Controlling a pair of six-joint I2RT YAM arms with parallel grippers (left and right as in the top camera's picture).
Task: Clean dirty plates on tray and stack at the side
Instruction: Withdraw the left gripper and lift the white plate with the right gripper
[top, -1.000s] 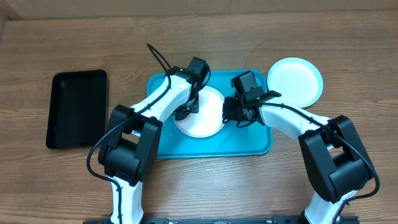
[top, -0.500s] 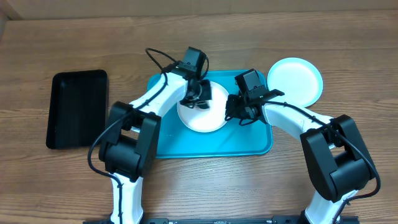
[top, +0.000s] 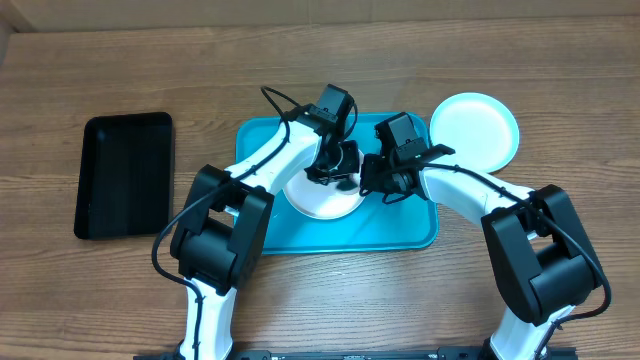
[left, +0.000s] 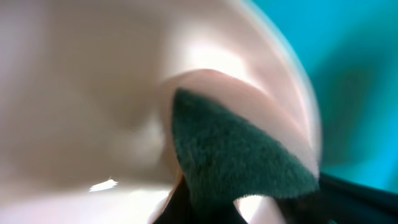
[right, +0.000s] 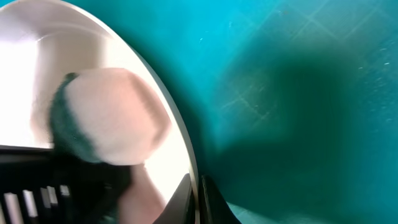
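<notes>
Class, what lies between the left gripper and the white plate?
A green-faced sponge, held by the left gripper against the white plate; the left wrist view shows it.

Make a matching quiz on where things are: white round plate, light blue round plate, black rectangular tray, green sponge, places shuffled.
1 white round plastic plate
2 light blue round plastic plate
3 black rectangular tray
4 green-faced sponge

A far left on the wooden table
B in the left gripper, against a plate
C by the turquoise rectangular tray's far right corner
D inside the turquoise tray

Pairs: 1D, 2C, 3A, 4B
</notes>
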